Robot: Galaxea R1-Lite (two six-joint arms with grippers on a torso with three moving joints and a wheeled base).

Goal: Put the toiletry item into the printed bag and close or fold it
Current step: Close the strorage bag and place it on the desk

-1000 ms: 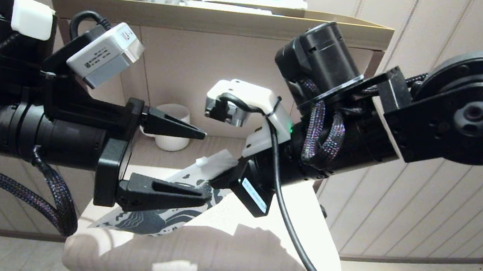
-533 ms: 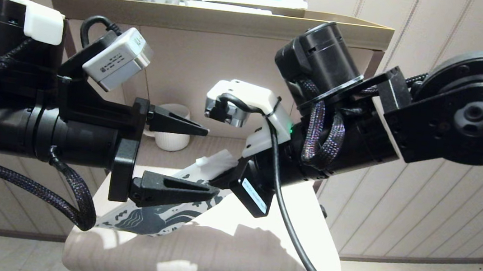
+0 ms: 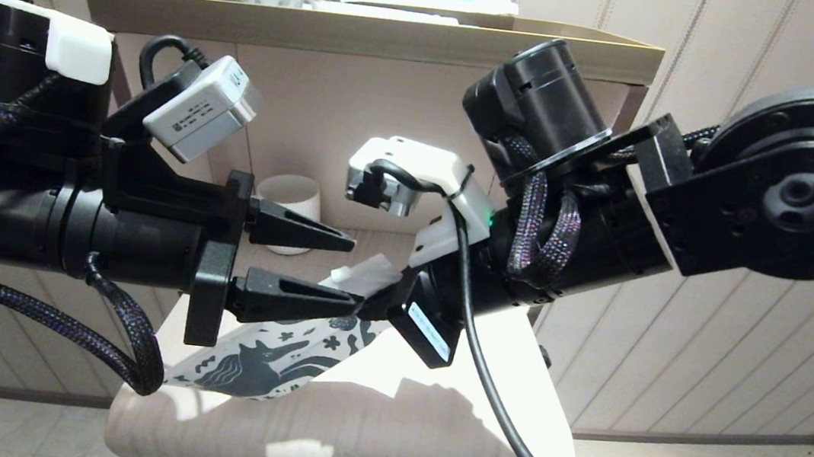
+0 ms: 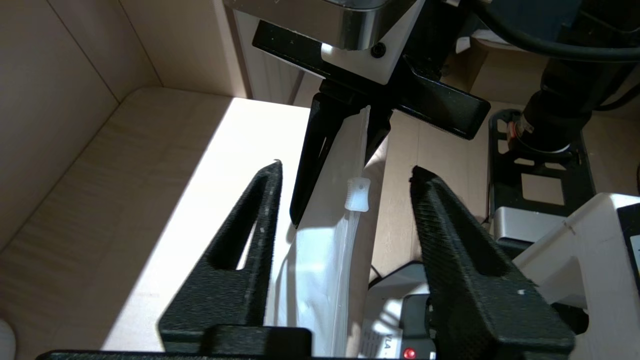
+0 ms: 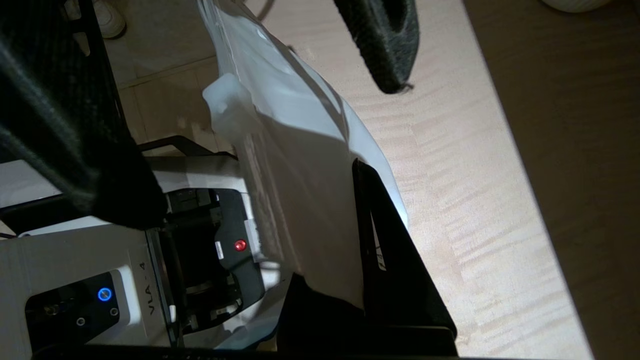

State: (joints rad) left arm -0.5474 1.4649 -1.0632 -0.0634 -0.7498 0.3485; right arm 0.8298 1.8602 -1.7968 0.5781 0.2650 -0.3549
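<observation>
White slider tab (image 4: pixel 356 194), centre of the left wrist view, sits between the left gripper's (image 3: pixel 349 268) spread fingers; the right gripper (image 4: pixel 345 150) pinches the printed bag (image 3: pixel 269 366).

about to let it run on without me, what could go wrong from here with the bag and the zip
The right gripper pinches only the printed bag by its top edge, so a pull could slip it free. The left gripper is open astride the slider tab; closing off-centre may crumple the film instead. The white mug stands close behind the left fingers.
</observation>
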